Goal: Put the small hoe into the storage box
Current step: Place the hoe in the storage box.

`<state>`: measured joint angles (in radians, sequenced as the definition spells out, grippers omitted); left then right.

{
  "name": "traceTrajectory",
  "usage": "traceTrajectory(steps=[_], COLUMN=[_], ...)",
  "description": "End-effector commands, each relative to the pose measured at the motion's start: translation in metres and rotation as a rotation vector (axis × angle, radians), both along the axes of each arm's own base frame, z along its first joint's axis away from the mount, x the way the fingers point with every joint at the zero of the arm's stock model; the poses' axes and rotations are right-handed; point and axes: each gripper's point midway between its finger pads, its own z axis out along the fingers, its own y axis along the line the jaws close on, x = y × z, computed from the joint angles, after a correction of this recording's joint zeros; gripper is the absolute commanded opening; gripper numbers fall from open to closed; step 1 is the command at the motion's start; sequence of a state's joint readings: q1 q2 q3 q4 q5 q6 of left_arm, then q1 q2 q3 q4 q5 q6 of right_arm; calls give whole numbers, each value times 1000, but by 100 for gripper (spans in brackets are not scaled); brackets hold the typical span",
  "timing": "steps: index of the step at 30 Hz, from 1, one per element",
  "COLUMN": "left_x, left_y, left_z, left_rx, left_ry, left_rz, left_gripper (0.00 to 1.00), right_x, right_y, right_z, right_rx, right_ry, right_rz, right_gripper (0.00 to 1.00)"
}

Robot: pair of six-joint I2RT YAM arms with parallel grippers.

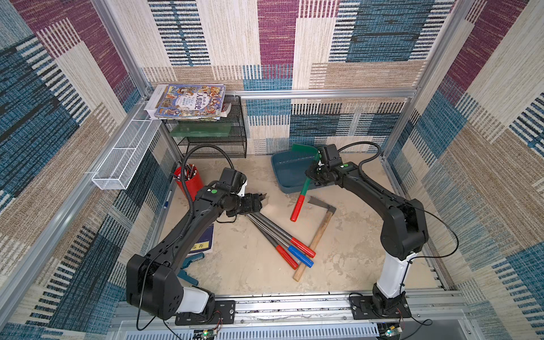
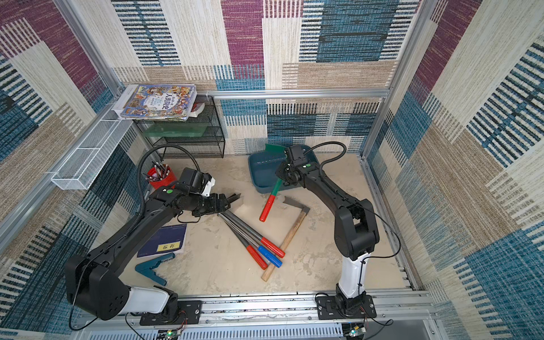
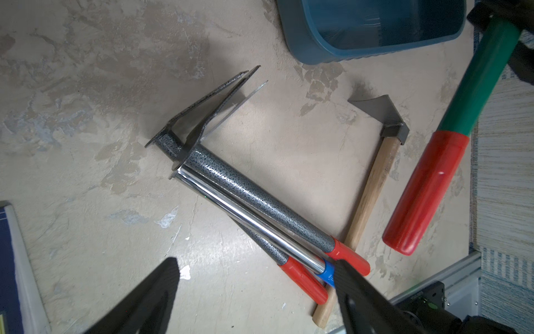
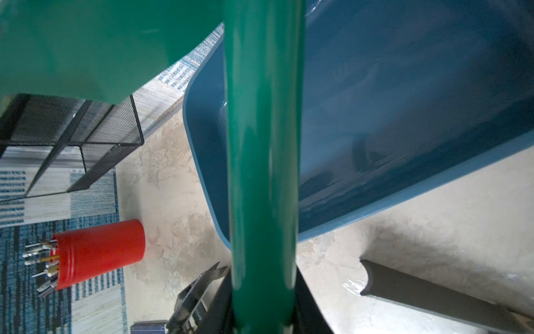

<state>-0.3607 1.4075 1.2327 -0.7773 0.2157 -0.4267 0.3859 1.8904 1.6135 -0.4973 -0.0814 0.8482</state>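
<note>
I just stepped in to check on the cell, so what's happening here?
The right end effector is shut on the green shaft of the small hoe, holding it tilted over the storage box, blade end toward the box's far side and red grip sticking out past the near rim. The left end effector is open, holding nothing, above three metal-shafted tools on the table. A wooden-handled hoe lies nearby.

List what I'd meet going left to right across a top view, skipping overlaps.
White mesh basket → red pen cup → left gripper → storage box → right arm's base. Skipped: right gripper and green hoe, overlapping the box.
</note>
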Motion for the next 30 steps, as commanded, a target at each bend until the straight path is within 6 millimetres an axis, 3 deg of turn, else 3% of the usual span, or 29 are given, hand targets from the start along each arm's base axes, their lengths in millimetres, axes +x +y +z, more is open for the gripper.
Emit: traceTrajectory(steps=[1,11,30], left_x=[-3,-10,-20], left_y=[2,6,10], left_z=[-1,-2,-7], left_rx=[1,3,-5], left_ry=[12,11,14], left_rz=[12,22,39], left_gripper=[88,87,88], right_x=[22,50,83], right_y=[8,9,-23], right_z=[20,16,-30], right_rx=[123,217,329], right_ry=[-53,-40,39], right_rz=[-102,-259,-578], right_gripper=[1,1,4])
